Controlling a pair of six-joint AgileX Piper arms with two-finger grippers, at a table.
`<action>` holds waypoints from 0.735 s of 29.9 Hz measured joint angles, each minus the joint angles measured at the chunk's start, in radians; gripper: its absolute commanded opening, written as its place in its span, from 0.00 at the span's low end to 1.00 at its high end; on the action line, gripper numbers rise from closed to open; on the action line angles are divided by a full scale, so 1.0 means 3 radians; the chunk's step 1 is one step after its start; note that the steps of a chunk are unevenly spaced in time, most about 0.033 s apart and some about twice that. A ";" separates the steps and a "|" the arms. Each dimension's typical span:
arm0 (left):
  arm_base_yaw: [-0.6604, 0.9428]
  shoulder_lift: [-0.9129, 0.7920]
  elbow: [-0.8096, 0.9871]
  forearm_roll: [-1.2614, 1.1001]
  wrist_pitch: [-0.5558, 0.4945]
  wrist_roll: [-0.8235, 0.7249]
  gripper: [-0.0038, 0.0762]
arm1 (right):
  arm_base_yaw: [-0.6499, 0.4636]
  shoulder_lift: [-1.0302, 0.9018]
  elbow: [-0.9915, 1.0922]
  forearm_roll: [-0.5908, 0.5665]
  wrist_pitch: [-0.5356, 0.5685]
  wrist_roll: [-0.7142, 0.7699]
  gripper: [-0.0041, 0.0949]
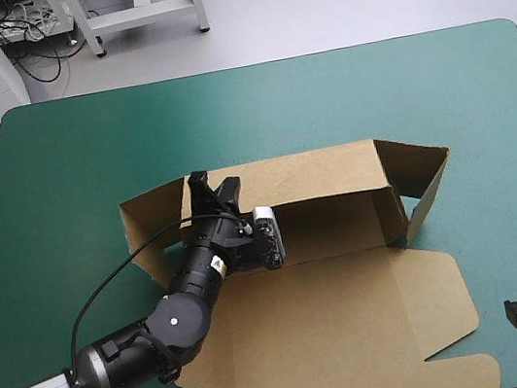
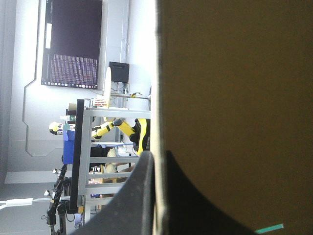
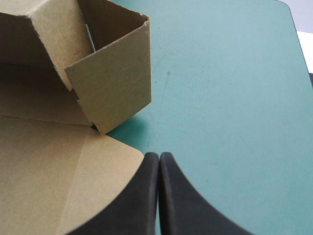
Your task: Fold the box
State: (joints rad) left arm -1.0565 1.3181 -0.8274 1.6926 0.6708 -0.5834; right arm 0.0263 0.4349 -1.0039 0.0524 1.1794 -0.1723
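Pinching the raised back wall of the cut brown cardboard box (image 1: 336,310), mid teal-green tabletop (image 1: 66,156), the black-fingered left hand (image 1: 207,192) grips the board near the box's left corner, apparently holding it upright. Right of the box, the black-fingered right hand (image 3: 159,156) sits closed, empty, seemingly waiting.

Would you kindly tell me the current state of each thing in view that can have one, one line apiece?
brown cardboard box: partly folded, with the far wall raised, the end flaps standing at an angle and the broad near panel flat on the teal-green cover.
left gripper: shut on the box's far wall, the board between its black fingers.
right gripper: shut, holding nothing, beside the box's right edge.
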 measured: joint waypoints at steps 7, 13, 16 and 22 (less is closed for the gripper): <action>0.0000 -0.0043 0.0122 0.0014 -0.0105 -0.0060 0.01 | 0.0000 0.0000 0.0000 0.0008 0.0000 0.0028 0.02; 0.0000 0.0023 0.0124 0.0074 -0.0172 -0.0060 0.01 | 0.0000 0.0000 0.0000 0.0009 -0.0031 0.0028 0.04; 0.0000 0.0047 0.0124 0.0089 -0.0174 -0.0062 0.01 | 0.0000 0.0048 -0.0016 0.0032 -0.0042 0.0036 0.13; 0.0000 0.0061 0.0124 0.0102 -0.0141 -0.0088 0.01 | 0.0000 0.0365 -0.0164 0.0081 -0.0056 0.0036 0.61</action>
State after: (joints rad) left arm -1.0565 1.3363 -0.7900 1.7232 0.6285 -0.6098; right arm 0.0263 0.5444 -1.0531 0.0766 1.1627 -0.1615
